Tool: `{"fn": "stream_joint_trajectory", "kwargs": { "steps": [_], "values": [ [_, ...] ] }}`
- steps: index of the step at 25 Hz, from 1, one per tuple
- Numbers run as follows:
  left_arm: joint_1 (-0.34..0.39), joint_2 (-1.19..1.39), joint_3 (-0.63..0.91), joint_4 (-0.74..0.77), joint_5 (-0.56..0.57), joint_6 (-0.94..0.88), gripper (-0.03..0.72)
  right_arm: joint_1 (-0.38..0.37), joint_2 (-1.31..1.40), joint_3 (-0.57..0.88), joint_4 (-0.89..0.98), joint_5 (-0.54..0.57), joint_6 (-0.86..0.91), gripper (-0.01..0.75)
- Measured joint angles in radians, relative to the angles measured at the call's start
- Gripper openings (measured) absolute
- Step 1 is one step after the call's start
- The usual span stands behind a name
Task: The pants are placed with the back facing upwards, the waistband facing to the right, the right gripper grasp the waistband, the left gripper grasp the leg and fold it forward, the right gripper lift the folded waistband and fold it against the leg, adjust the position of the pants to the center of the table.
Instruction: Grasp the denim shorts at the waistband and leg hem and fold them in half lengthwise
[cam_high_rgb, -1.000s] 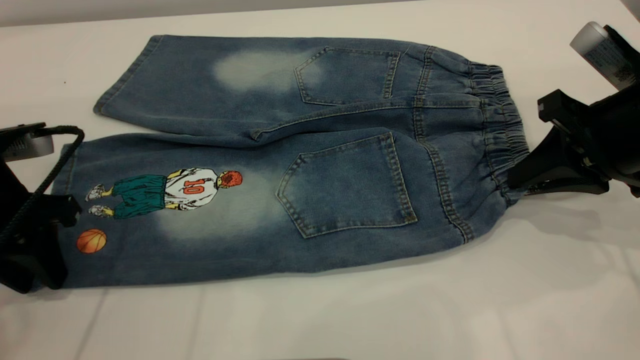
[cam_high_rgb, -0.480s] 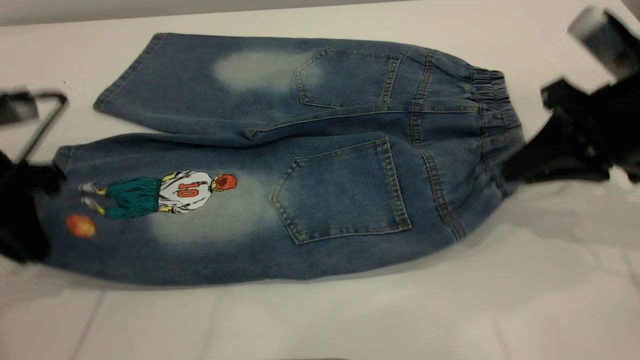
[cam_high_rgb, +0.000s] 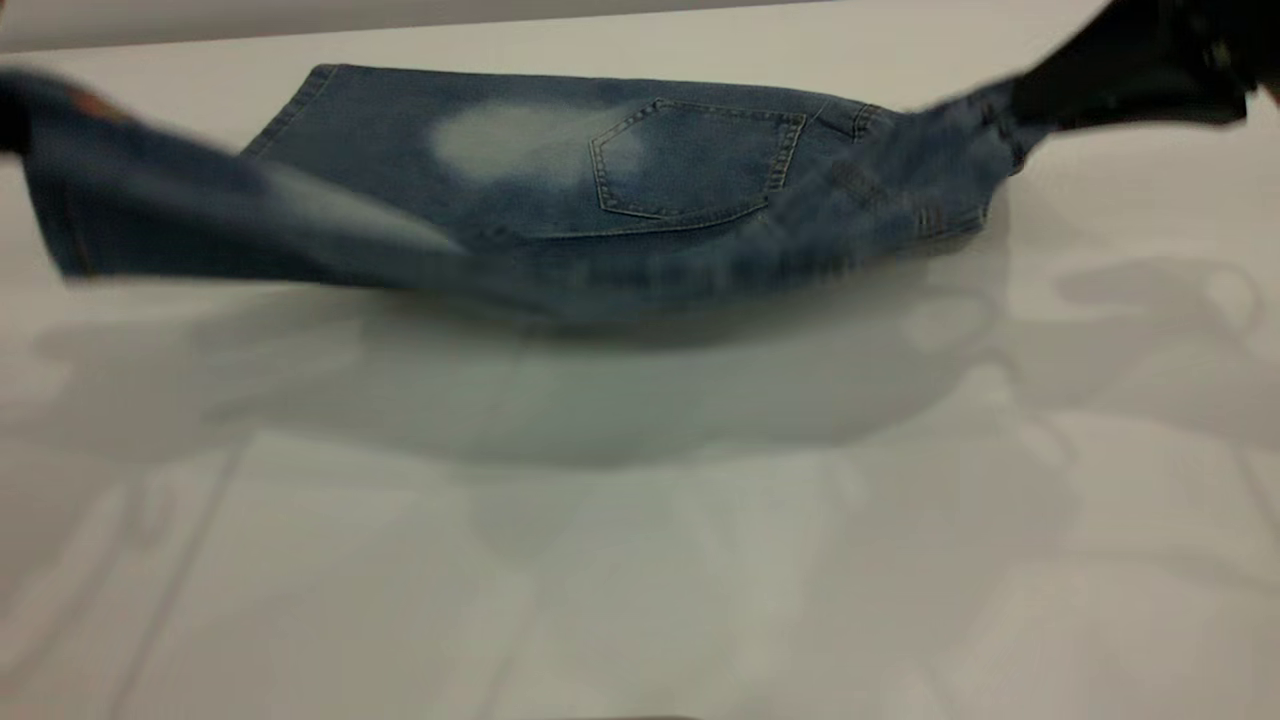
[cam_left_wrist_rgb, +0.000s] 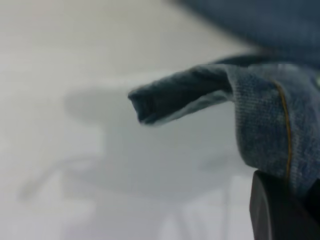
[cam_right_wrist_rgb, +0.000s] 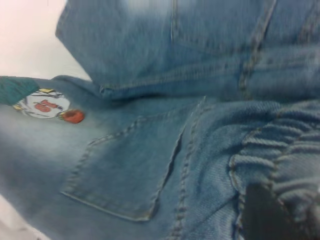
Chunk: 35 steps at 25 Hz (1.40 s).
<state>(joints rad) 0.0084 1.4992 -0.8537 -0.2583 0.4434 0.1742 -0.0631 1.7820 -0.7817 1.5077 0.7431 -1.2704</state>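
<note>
Both grippers are clamped on the pants (cam_high_rgb: 560, 190): the right gripper (cam_high_rgb: 1130, 70) holds the waistband (cam_right_wrist_rgb: 280, 150) raised at the far right, and the left gripper (cam_left_wrist_rgb: 280, 210) holds the printed leg (cam_high_rgb: 150, 210) lifted at the far left. The plain leg lies flat on the table (cam_high_rgb: 640, 560). The first fold is underway; the waistband fold and centering remain.

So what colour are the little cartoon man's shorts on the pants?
Green, a teal green, on the blue denim leg; the shorts show best in the right wrist view.
</note>
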Motion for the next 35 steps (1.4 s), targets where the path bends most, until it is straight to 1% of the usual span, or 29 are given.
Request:
{"fn": "stream_joint_trajectory", "kwargs": {
  "steps": [5,8,10,13,16,19,22,27,33,35],
  "values": [
    [-0.015,0.103,-0.116,0.000,-0.056,0.000,0.049,0.000,0.024,-0.113,-0.027,-0.031,0.047,0.035],
    [-0.053,0.194,-0.180,-0.003,-0.098,0.000,0.049,0.000,0.071,-0.164,-0.028,-0.080,0.047,0.035],
    [-0.093,0.267,-0.213,-0.007,-0.134,0.000,0.049,0.000,0.123,-0.197,-0.028,-0.106,0.043,0.035],
    [-0.136,0.366,-0.264,-0.007,-0.219,0.000,0.049,0.000,0.201,-0.249,-0.027,-0.125,0.029,0.035],
    [-0.158,0.452,-0.317,-0.006,-0.304,0.001,0.049,0.000,0.260,-0.301,-0.004,-0.131,0.013,0.035],
    [-0.159,0.518,-0.356,-0.005,-0.372,0.003,0.049,0.000,0.294,-0.345,0.033,-0.141,-0.003,0.035],
    [-0.159,0.564,-0.372,-0.003,-0.443,0.003,0.049,0.000,0.312,-0.383,0.081,-0.181,-0.024,0.035],
    [-0.159,0.621,-0.381,-0.003,-0.589,0.003,0.049,0.000,0.338,-0.396,0.263,-0.282,-0.138,0.035],
    [-0.159,0.683,-0.382,-0.003,-0.755,0.003,0.049,0.000,0.396,-0.448,0.291,-0.313,-0.176,0.036],
    [-0.159,0.698,-0.382,-0.003,-0.784,0.003,0.049,0.000,0.411,-0.462,0.291,-0.316,-0.178,0.038]
  ]
}}
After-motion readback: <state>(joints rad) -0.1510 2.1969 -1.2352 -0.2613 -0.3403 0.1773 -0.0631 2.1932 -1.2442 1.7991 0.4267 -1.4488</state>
